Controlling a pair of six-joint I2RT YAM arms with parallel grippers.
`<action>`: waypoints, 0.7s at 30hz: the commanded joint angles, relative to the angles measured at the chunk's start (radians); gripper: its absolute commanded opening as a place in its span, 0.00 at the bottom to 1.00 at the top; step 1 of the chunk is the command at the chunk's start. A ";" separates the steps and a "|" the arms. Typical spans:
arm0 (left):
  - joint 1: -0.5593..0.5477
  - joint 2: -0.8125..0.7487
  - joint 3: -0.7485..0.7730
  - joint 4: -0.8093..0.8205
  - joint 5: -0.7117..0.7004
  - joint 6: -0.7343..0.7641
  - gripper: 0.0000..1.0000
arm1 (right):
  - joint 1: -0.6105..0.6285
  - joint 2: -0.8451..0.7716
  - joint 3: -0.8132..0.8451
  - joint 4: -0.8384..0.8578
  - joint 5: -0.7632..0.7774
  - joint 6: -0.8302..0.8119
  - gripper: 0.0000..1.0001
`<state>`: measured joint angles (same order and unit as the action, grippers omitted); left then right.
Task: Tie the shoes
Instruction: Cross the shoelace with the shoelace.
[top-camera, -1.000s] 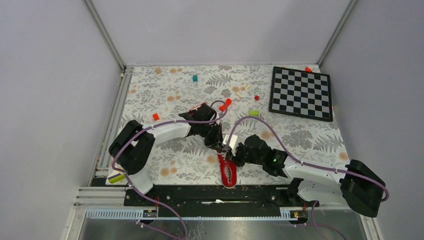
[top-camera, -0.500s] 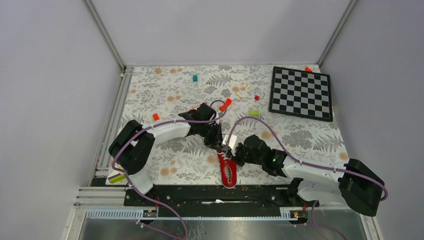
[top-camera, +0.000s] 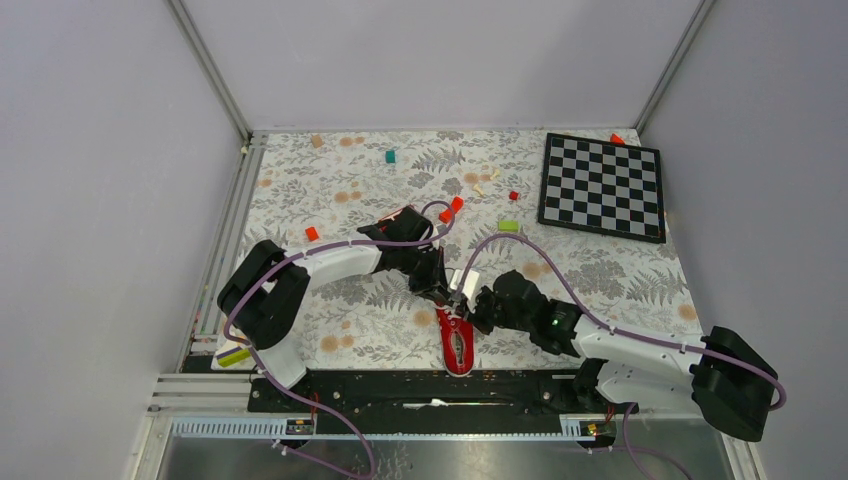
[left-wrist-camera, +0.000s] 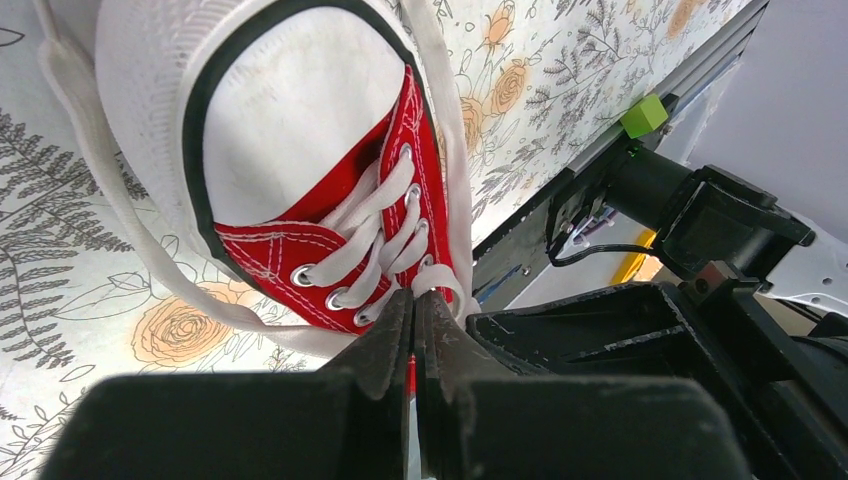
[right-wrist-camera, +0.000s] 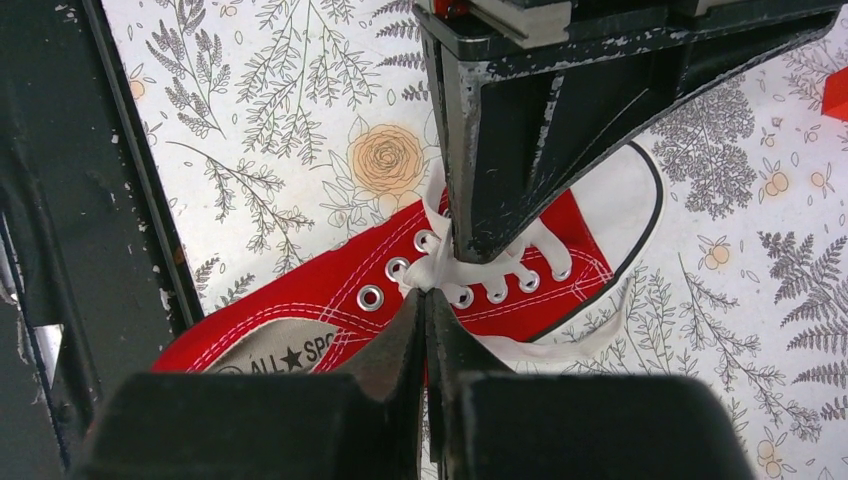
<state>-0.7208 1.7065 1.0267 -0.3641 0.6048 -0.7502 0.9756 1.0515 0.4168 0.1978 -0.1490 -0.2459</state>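
Both my arms meet over the shoe (top-camera: 457, 343), which lies on the floral mat (top-camera: 330, 180) right by the black rail (top-camera: 400, 385), heel to the rail, white toe pointing away. My left gripper (left-wrist-camera: 413, 305) is pinched tight, its tips at the top eyelets, nipping the lace (left-wrist-camera: 437, 281) where it leaves the tongue. My right gripper (right-wrist-camera: 425, 300) is squeezed closed too, with its tips in the white bunch of lace above the eyelets. The two sets of tips nearly touch, left coming down from above the right. One loose lace end curls around the toe cap and lies flat on the mat. The chessboard (top-camera: 603, 186) sits well apart, far right.
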 joint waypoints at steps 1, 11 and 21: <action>0.007 0.005 0.024 0.036 -0.011 0.013 0.00 | -0.002 -0.019 0.062 -0.098 -0.012 0.021 0.00; 0.007 0.005 0.022 0.037 -0.011 0.012 0.00 | -0.001 0.073 0.228 -0.343 -0.005 0.134 0.05; 0.008 -0.002 0.016 0.037 -0.012 0.011 0.00 | -0.002 0.132 0.284 -0.372 -0.079 0.224 0.00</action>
<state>-0.7235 1.7065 1.0267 -0.3637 0.6186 -0.7521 0.9756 1.1851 0.6537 -0.1253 -0.1589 -0.0784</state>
